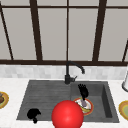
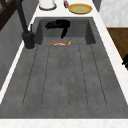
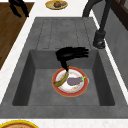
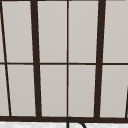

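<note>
the right hand (image 3: 71, 54) hovers over the sink basin (image 3: 37, 82), fingers (image 3: 82, 52) straight and close together, thumb pointing down at the banana (image 3: 62, 79) without visibly gripping it. judged from this, nothing is lifted yet. the banana, yellow and curved, lies beside a purple eggplant (image 3: 74, 80) on the red-rimmed plate (image 3: 82, 90). the left hand (image 1: 33, 114) hangs curled near the front counter edge.

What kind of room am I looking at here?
It looks like a kitchen, at the sink: a dark grey sink with a black tap, a window behind it, and a plate of food in the basin under the right hand.
</note>
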Robot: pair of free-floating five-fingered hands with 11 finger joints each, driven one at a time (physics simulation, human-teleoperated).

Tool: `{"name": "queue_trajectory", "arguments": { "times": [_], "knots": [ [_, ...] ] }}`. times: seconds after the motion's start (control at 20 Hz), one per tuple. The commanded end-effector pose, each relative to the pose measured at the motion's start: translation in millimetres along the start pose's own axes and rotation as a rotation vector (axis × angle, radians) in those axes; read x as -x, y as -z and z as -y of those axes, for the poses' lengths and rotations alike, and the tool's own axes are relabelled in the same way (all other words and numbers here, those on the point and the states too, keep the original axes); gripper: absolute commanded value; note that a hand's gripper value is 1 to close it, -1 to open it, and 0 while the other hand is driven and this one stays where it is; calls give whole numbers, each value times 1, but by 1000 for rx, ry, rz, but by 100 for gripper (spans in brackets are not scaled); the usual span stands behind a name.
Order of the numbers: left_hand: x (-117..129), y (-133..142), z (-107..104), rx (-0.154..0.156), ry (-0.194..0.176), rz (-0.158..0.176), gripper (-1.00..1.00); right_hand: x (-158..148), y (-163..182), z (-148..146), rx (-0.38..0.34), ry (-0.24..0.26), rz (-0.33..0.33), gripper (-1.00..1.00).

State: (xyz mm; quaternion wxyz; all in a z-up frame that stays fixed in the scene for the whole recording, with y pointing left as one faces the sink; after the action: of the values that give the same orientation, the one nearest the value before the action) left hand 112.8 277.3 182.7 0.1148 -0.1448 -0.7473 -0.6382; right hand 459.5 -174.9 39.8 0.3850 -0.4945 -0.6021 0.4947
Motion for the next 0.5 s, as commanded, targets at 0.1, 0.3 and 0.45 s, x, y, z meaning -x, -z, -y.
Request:
{"name": "queue_trajectory", "arguments": {
  "times": [0.1,0.3,0.45],
  "knots": [
    [0,0,0,0,0,0,0,1,17,12,134,12,52,-100],
    [0,0,0,0,0,0,0,3,33,29,165,-12,46,-100],
    [0,0,0,0,0,0,0,7,54,51,123,-16,33,-100]
  ]
}}
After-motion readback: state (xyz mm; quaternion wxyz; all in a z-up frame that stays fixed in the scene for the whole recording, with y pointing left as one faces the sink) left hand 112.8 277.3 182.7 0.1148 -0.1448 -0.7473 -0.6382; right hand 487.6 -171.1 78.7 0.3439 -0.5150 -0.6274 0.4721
